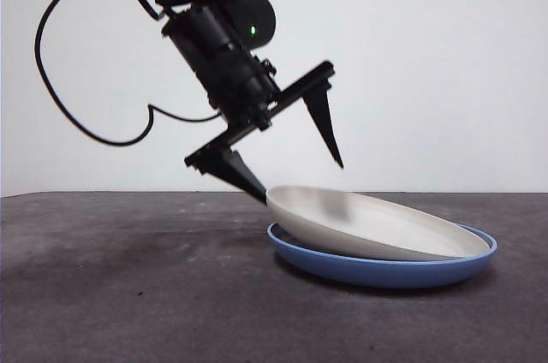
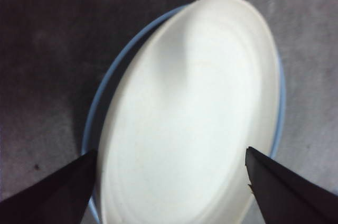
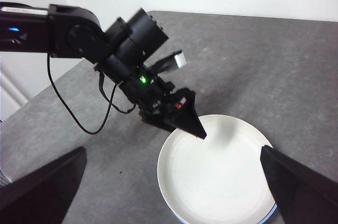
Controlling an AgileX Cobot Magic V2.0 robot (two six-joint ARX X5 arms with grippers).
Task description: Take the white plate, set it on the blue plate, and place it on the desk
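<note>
The white plate (image 1: 377,222) lies tilted in the blue plate (image 1: 385,270) on the desk (image 1: 128,294), its left edge raised. My left gripper (image 1: 300,181) is open at that raised edge, with its lower jaw tip right by the rim and the upper jaw above the plate. The left wrist view shows the white plate (image 2: 195,118) between the open jaws, with the blue plate's rim (image 2: 113,81) peeking out around it. My right gripper (image 3: 173,150) is open and empty, high above the white plate (image 3: 216,176).
The left arm (image 3: 127,49) reaches in over the desk (image 3: 264,60) with a black cable hanging from it. A white wall stands behind the desk.
</note>
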